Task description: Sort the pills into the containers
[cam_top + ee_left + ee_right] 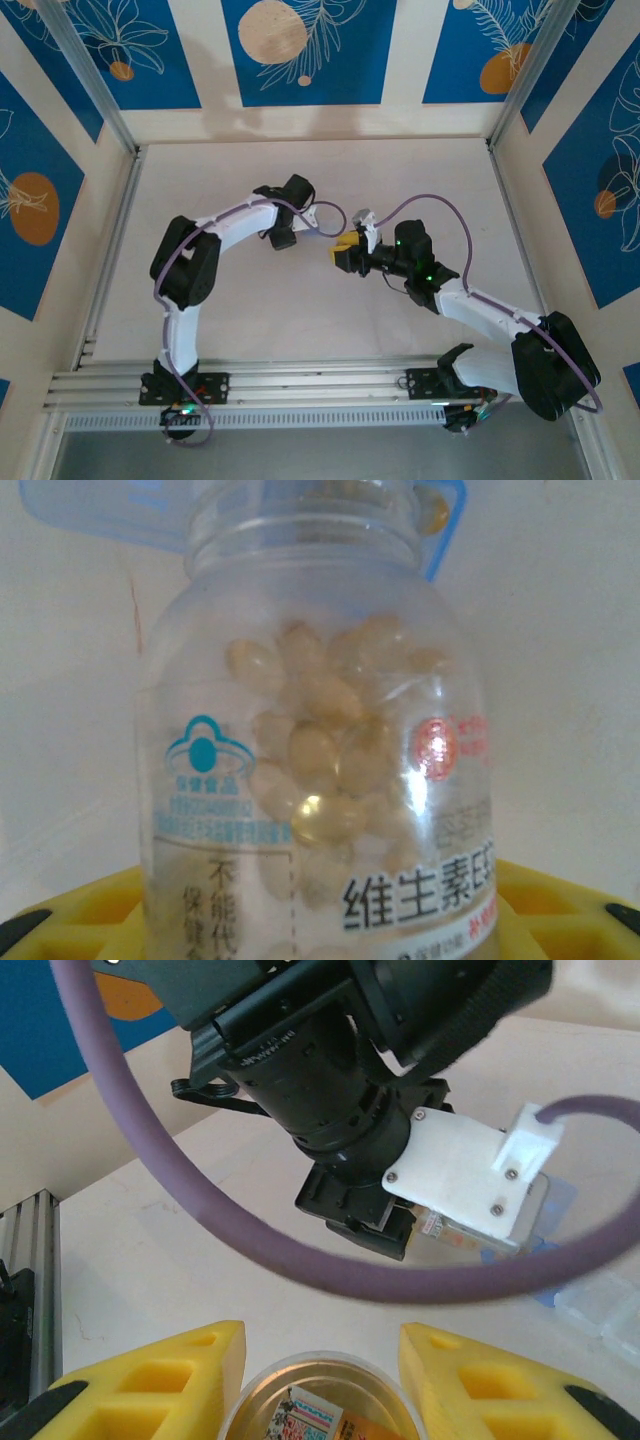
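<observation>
A clear vial point(315, 780) of tan pills point(320, 750) sits between the yellow fingers point(560, 910) of my left gripper point(320, 925), which is shut on it. The vial's open mouth points at the blue lid point(95, 510) of the pill box. From the right wrist, the vial point(445, 1238) pokes out under the left wrist, and the box's clear containers point(600, 1305) lie just beyond. My right gripper point(320, 1365) is shut on a round gold-lined cap point(320, 1405). From above, the left gripper point(298, 228) and right gripper point(345, 252) are near each other at mid-table.
A purple cable point(250, 1230) loops across the right wrist view, close in front of the right gripper. White walls with blue panels point(300, 50) enclose the table. An aluminium rail point(300, 385) runs along the near edge.
</observation>
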Controlling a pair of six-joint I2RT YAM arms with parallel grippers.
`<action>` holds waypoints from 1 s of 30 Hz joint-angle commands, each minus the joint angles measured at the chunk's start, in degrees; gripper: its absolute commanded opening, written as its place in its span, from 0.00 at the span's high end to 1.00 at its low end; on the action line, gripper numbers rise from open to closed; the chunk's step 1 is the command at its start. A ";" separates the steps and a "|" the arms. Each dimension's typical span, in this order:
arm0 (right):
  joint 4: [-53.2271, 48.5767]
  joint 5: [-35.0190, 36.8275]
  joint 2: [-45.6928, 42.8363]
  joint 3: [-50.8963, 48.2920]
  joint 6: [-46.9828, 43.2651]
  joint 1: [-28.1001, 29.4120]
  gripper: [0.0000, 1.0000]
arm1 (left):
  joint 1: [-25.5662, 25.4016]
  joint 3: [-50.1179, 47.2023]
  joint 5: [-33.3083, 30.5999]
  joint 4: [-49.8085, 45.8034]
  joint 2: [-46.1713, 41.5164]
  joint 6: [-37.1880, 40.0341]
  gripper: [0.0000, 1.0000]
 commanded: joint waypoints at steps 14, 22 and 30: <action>0.61 0.98 1.56 1.26 -2.13 0.05 1.00 | 5.57 -30.99 23.03 38.80 -30.26 -17.89 1.00; 0.77 0.95 3.48 1.81 -2.79 -1.16 1.00 | 5.55 -66.03 27.13 96.95 -59.99 -32.58 1.00; 0.32 0.54 3.38 1.83 -2.62 -1.84 1.00 | 5.55 -53.50 28.61 61.86 -58.96 -25.01 1.00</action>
